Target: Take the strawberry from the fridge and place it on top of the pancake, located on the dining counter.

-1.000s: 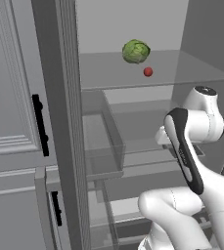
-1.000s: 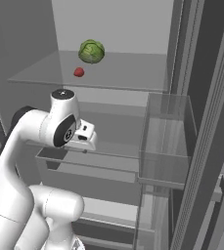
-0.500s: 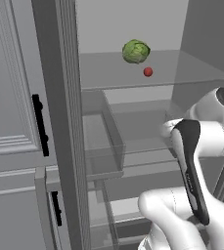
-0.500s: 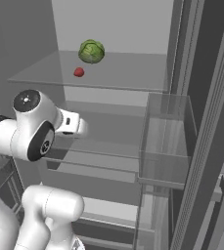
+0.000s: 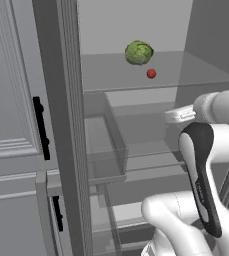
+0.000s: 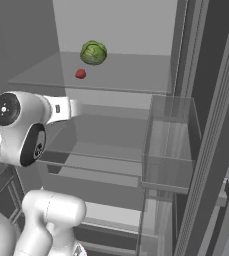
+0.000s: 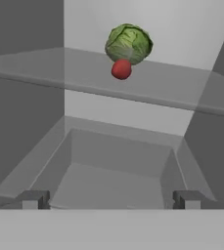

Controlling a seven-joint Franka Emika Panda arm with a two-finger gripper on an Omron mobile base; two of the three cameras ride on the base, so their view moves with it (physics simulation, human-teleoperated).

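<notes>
Fridge [image 5: 61, 125] open. Strawberry [image 7: 121, 69] on upper glass shelf [image 7: 172, 93], just in front of green cabbage [image 7: 128, 43]. Hand [image 7: 111, 200] spread wide, empty, in front of the shelf and apart from strawberry, fingertips [image 7: 33, 199] pointing into the fridge interior.

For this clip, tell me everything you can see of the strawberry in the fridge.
The strawberry is a tiny, plain red, roundish fruit with no leaves or surface detail that can be made out. It sits on the upper glass shelf of the open fridge, just in front of the larger green cabbage; whether the two touch cannot be told. Nothing grips it: the open gripper is well short of it, in front of the shelf.
</notes>
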